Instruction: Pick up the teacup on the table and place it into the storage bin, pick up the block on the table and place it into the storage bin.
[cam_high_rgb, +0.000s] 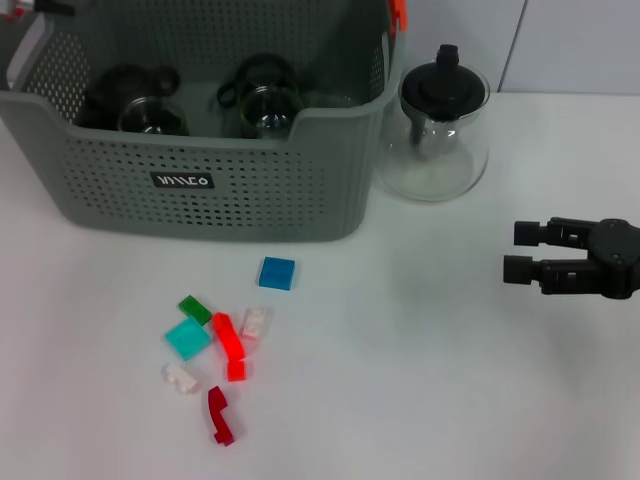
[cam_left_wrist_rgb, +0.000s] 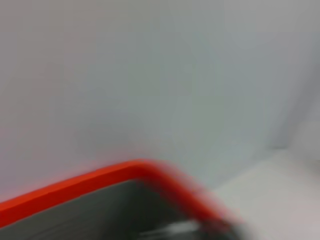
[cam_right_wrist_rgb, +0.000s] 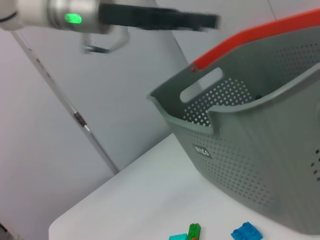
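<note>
Teapots (cam_high_rgb: 255, 95) half-hidden inside storage bin (cam_high_rgb: 230, 185); right gripper (cam_high_rgb: 512, 252) open; left gripper unreadable.

Teapot (cam_high_rgb: 443, 120) beside storage bin (cam_high_rgb: 210, 170)

Storage bin (cam_high_rgb: 215, 185) sits at back left of the counter (cam_high_rgb: 420, 380), two glass pots with dark lids inside: one (cam_high_rgb: 135, 100) on its left side, one (cam_high_rgb: 262, 95) near the middle. Glass teapot (cam_high_rgb: 440, 125) with black lid stands just beside the bin's right end. Loose blocks lie in front of the bin: blue block (cam_high_rgb: 277, 273), green block (cam_high_rgb: 194, 309), teal block (cam_high_rgb: 187, 339), red block (cam_high_rgb: 229, 345), two white ones, dark red block (cam_high_rgb: 219, 414). Right hand (cam_high_rgb: 520, 252) hovers at right edge, fingers apart, holding nothing.
</note>
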